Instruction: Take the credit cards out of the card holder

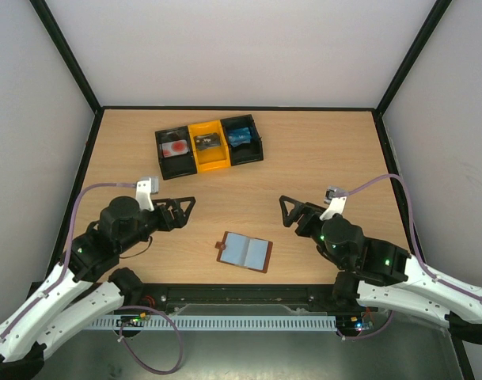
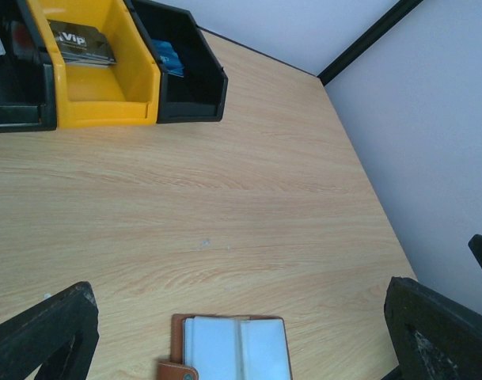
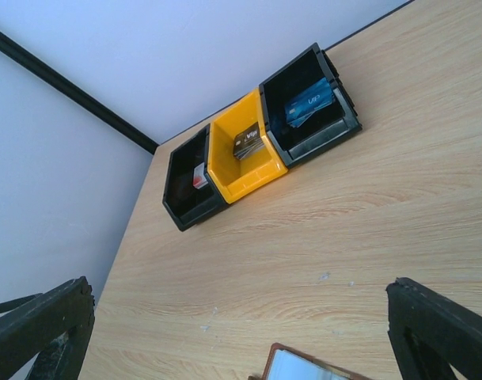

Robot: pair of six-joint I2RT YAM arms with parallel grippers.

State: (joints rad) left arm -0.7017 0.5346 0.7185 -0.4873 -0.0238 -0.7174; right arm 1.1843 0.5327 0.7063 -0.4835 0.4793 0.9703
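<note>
The reddish-brown card holder [image 1: 244, 252] lies open on the table between the arms, its grey-blue inner panels up and its tab at the left. No card shows in it. It also shows at the bottom of the left wrist view [image 2: 237, 348] and of the right wrist view [image 3: 304, 368]. A bright blue credit card [image 1: 241, 134] lies in the tray's right black bin. My left gripper [image 1: 187, 212] is open and empty, up and left of the holder. My right gripper [image 1: 285, 212] is open and empty, up and right of it.
A black-and-yellow three-bin tray [image 1: 211, 165] stands at the back of the table. Its yellow bin holds a dark card [image 3: 247, 140] and its left bin a red-and-white card [image 3: 199, 176]. White walls with black frame edges enclose the table.
</note>
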